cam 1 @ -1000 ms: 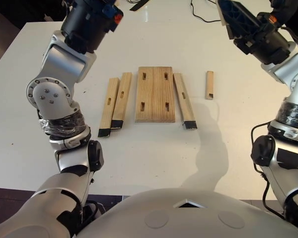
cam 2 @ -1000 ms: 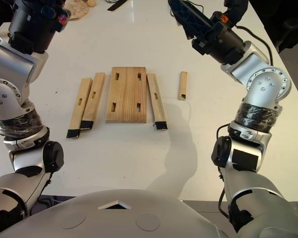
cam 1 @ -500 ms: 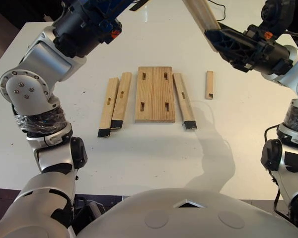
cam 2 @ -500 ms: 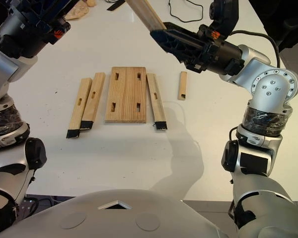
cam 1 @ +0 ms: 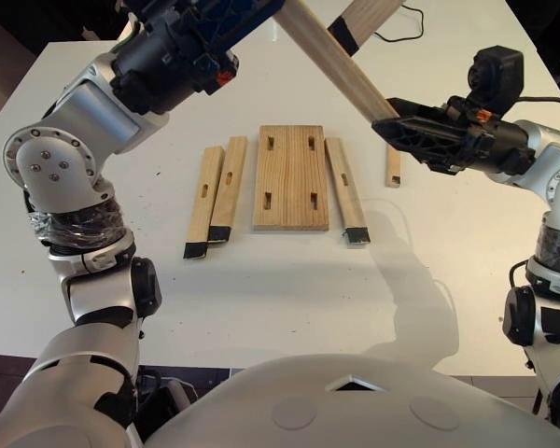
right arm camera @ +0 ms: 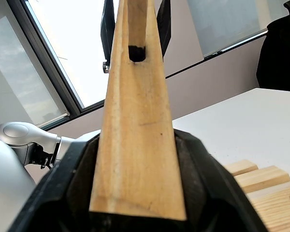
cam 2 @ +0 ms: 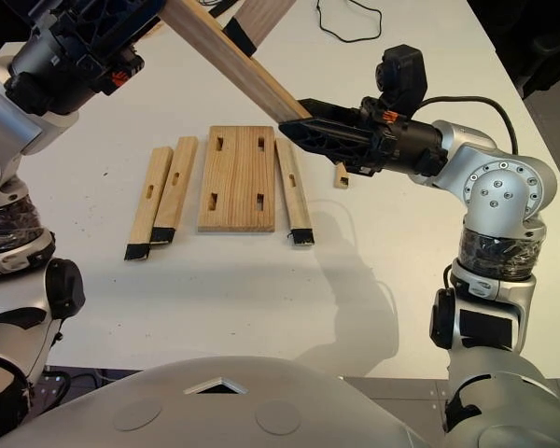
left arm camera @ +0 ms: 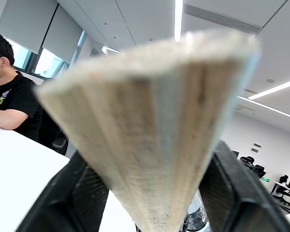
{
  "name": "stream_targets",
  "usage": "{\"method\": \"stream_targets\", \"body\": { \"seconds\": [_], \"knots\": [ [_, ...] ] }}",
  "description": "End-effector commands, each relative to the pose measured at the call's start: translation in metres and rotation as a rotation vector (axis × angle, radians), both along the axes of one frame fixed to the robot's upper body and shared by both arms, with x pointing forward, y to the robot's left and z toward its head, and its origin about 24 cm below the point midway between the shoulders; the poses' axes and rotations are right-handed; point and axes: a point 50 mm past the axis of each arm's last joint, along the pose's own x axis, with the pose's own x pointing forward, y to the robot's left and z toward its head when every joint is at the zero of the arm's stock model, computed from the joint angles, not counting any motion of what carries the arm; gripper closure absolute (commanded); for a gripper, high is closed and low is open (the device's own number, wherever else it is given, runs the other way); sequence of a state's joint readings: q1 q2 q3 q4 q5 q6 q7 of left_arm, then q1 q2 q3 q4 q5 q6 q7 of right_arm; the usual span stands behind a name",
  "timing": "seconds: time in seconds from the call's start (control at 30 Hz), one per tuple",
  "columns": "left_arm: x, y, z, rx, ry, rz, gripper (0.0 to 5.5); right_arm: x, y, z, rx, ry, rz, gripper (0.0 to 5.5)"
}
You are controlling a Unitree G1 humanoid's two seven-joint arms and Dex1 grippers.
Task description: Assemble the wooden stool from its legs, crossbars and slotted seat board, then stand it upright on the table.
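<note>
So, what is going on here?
The robot is building a wooden stool. Its left gripper is shut on one wooden piece and its right gripper on a slotted leg, both held over the table. The seat board lies flat, with a pair of legs on its left, a third leg and a short crossbar on its right. Nothing is joined to the seat board yet.

Short crossbar (cam 1: 393,173) is being half hidden behind the right gripper (cam 1: 387,112). Slotted leg (cam 1: 331,58) and black-tipped crossbar (cam 1: 366,13) are both being cut off by the top edge. Up close at the left wrist, the wood piece (left arm camera: 154,121) is being blurred to mush, lol.
</note>
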State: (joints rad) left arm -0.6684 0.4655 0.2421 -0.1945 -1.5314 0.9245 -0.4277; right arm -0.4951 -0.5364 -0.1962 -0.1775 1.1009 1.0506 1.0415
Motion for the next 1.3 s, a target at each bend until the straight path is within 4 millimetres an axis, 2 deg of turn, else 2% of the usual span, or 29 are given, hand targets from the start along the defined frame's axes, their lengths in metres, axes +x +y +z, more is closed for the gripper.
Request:
{"method": "stream_targets", "body": {
  "seconds": [0.03,0.4,0.43,0.57,0.67,0.73,0.83,0.93,1.03,1.13,1.3],
  "knots": [
    [-0.003,-0.003,0.002,0.005,-0.021,-0.023,3.45,-0.002,0.001,0.001,0.023,-0.003,-0.003,3.45],
    [-0.005,0.016,0.013,-0.066,-0.121,0.049,3.45,0.011,-0.016,-0.007,0.022,0.060,-0.108,3.45],
    [-0.005,0.017,0.013,-0.071,-0.123,0.058,3.46,0.012,-0.015,-0.006,0.023,0.058,-0.117,3.08],
    [-0.005,0.016,0.010,-0.080,-0.121,0.096,3.46,0.009,-0.009,-0.010,-0.004,0.025,-0.106,2.58],
    [-0.005,0.018,0.007,-0.081,-0.114,0.143,3.46,0.013,-0.008,-0.017,-0.035,0.029,-0.172,2.20],
    [-0.004,0.023,0.002,-0.054,-0.112,0.211,3.46,0.018,-0.008,-0.021,-0.040,0.042,-0.225,2.18],
    [-0.006,0.042,-0.010,0.045,-0.120,0.354,3.46,0.022,-0.009,-0.027,-0.049,0.050,-0.297,2.18],
    [-0.019,0.063,-0.026,0.225,-0.195,0.435,3.46,0.026,-0.012,-0.039,-0.086,0.063,-0.399,2.18],
    [-0.031,0.074,-0.044,0.396,-0.259,0.396,3.46,0.031,-0.020,-0.059,-0.121,0.116,-0.527,2.18],
    [-0.030,0.083,-0.061,0.552,-0.286,0.348,3.46,0.032,-0.025,-0.070,-0.141,0.142,-0.599,2.18],
    [-0.022,0.091,-0.076,0.746,-0.351,0.241,3.46,0.042,-0.028,-0.079,-0.193,0.143,-0.630,2.18]
  ]
}}
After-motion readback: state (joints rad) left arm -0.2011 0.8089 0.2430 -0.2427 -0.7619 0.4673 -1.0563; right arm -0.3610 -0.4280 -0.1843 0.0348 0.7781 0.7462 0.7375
